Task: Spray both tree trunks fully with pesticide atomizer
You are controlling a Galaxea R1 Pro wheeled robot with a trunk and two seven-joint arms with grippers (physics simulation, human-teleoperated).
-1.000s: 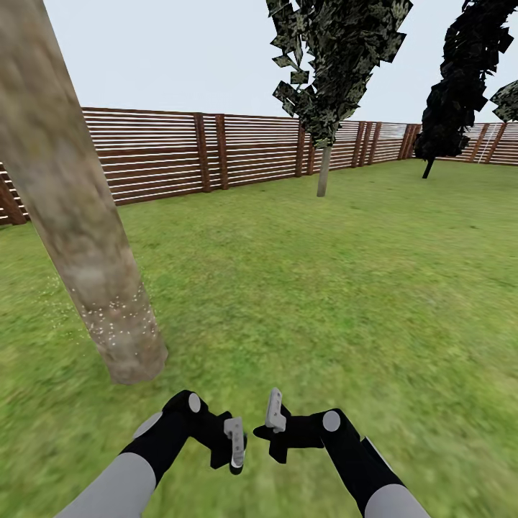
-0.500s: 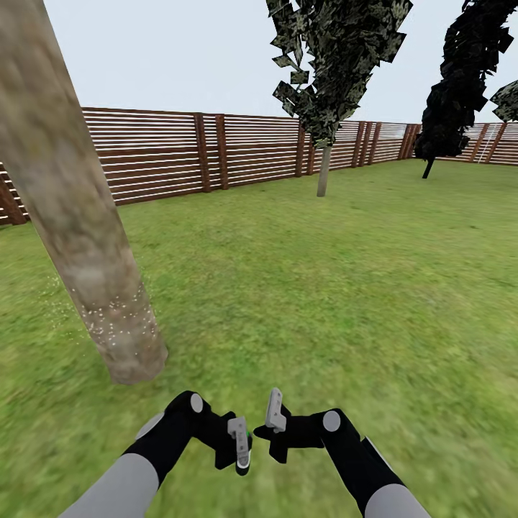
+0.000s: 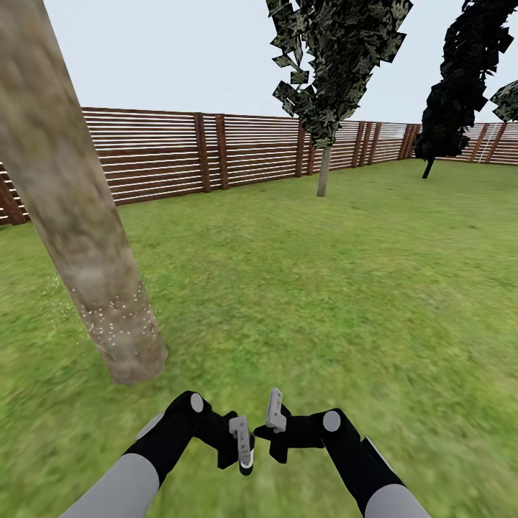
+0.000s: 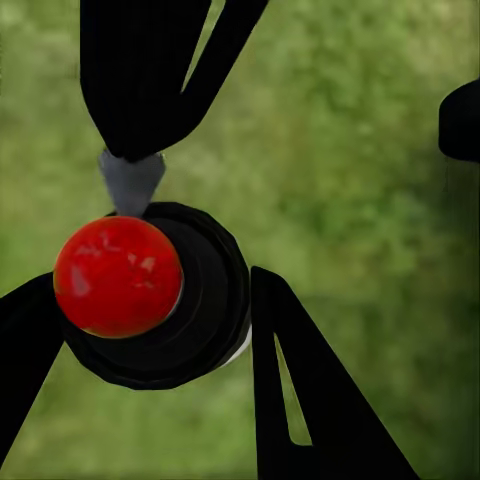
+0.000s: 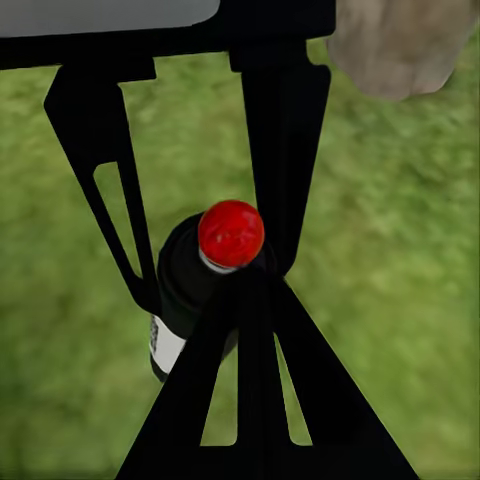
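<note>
**Head view: atomizer clamped in the left gripper, beside a partly speckled trunk**

The head view looks out over the garden's lawn (image 3: 324, 288), with a brown slatted fence (image 3: 165, 155) running across the back. A thick tree trunk (image 3: 79, 237) of mottled beige-grey bark leans at the left, and its base stands in the grass just ahead of the left arm. Pesticide (image 3: 119, 316) shows as fine white specks in a band around the lower part of the trunk. The bark above that band looks bare. Two dark narrow trees (image 3: 338, 65) stand farther off, one near the fence and one at the far right.

Both arms reach in low at the front, wrists turned toward each other. The left gripper (image 3: 243, 446) and the right gripper (image 3: 275, 414) are just beside one another over the grass.

In the left wrist view the pesticide atomizer (image 4: 160, 330), a black bottle with a round red cap (image 4: 118, 277), sits between the left gripper's two black fingers, which press against it on either side. It is held above the lawn. The right wrist view shows the same bottle with a white label on its side, flanked by the left gripper's fingers. The right gripper's own fingers are drawn together with their tips meeting right next to the red cap. Nothing is between them.
</note>
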